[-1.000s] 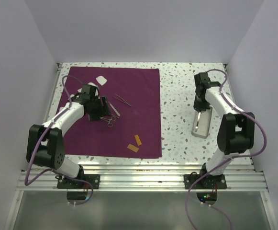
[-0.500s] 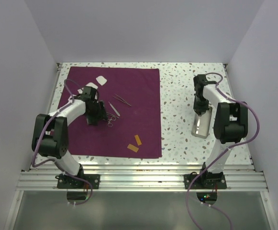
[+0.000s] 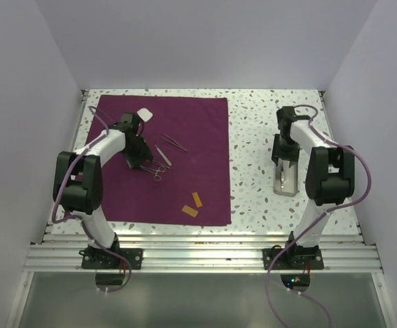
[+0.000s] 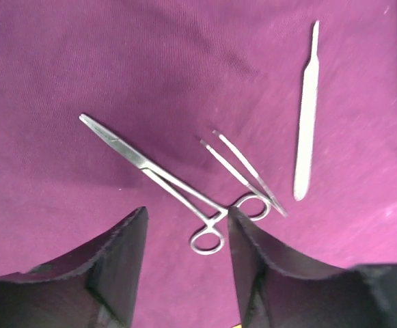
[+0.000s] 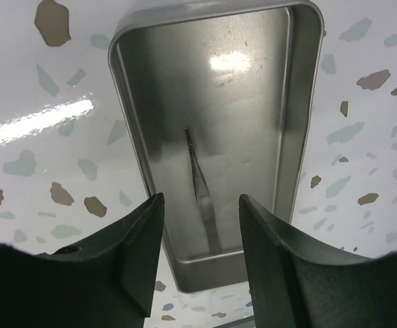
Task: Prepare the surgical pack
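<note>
The surgical pack (image 3: 201, 157), a deep purple sheet, lies flat on the left half of the table. On it lie ring-handled forceps (image 4: 150, 169), thin tweezers (image 4: 242, 171) and a flat metal handle (image 4: 306, 116). My left gripper (image 4: 186, 219) stands open just over the forceps' rings, one ring between its fingers, nothing gripped. In the top view the left gripper (image 3: 142, 164) sits mid-sheet. My right gripper (image 5: 200, 201) hangs open above a metal tray (image 5: 306, 102), where a slim pair of tweezers (image 5: 201, 184) lies loose on the tray floor.
Two white pads (image 3: 144, 115) rest near the sheet's far edge, and two orange strips (image 3: 193, 205) near its front. The metal tray (image 3: 286, 183) stands on the speckled tabletop at the right. White walls close in on both sides and the back.
My right gripper has opened, and the slim tweezers now lie free in the tray. My left arm has swung round, bringing its narrowing jaws closer to the forceps' rings.
</note>
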